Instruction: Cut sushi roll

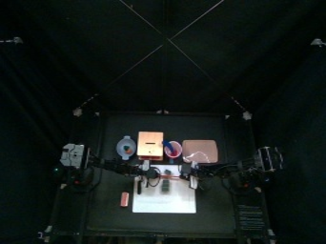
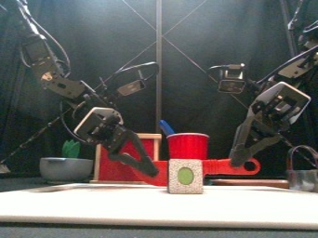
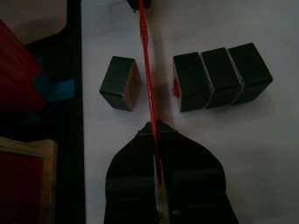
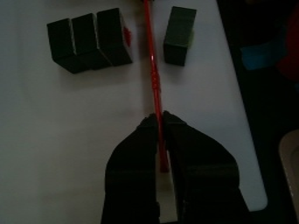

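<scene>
The sushi roll lies on the white board (image 3: 246,149) in dark pieces: one piece (image 3: 121,81) stands apart and three (image 3: 222,77) stand close together. A thin red knife (image 3: 143,61) runs edge-on through the gap between them. My left gripper (image 3: 153,131) is shut on one end of the knife. My right gripper (image 4: 158,121) is shut on the other end; there the knife (image 4: 151,52) runs between the three pieces (image 4: 87,39) and the single piece (image 4: 179,37). In the front view the roll's end face (image 2: 185,175) is white with a green centre, and the knife (image 2: 230,168) lies level behind it.
Behind the board stand a red cup (image 2: 189,146), a grey bowl (image 2: 65,167) at the left and a wooden box with a red front. A tan board (image 1: 204,150) lies at the back right. A small reddish-brown block (image 1: 125,198) lies left of the white board (image 1: 166,198).
</scene>
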`<action>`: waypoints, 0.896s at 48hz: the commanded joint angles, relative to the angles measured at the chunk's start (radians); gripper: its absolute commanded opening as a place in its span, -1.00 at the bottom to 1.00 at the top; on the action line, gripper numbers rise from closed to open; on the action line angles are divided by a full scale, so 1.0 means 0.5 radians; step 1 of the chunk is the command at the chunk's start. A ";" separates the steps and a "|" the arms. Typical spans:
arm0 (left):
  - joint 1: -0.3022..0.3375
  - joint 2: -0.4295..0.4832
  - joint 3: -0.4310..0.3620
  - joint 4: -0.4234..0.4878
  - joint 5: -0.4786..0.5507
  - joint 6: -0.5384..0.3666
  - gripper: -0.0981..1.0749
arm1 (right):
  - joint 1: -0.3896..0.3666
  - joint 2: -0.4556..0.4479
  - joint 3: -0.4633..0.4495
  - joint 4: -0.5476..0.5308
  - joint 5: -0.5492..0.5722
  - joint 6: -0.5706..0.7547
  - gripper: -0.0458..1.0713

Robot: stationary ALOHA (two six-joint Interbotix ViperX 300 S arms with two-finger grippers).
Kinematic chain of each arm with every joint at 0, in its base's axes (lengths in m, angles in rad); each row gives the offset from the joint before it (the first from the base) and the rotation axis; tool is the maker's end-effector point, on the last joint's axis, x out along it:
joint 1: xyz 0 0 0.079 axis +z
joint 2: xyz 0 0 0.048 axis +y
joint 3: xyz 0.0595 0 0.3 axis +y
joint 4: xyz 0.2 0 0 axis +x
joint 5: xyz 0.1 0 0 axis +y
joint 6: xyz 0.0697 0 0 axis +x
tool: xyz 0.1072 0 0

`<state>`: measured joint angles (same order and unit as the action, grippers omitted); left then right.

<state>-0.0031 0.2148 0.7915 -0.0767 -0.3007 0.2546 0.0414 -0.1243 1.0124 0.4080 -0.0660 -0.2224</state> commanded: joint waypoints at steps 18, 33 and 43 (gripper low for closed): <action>-0.175 -0.319 0.046 0.055 0.064 0.003 -0.34 | 0.086 -0.347 -0.074 -0.028 0.169 0.009 -0.23; -0.337 -0.166 0.009 -0.037 0.064 -0.003 -0.34 | 0.184 -0.313 -0.086 -0.025 0.190 0.009 -0.23; -0.325 -0.175 0.009 -0.037 0.061 -0.003 -0.34 | 0.132 -0.325 -0.107 -0.123 0.202 0.006 -0.23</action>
<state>-0.1534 0.1350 0.7885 -0.0997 -0.2761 0.2485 0.1197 -0.2684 0.9725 0.3651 0.0276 -0.2178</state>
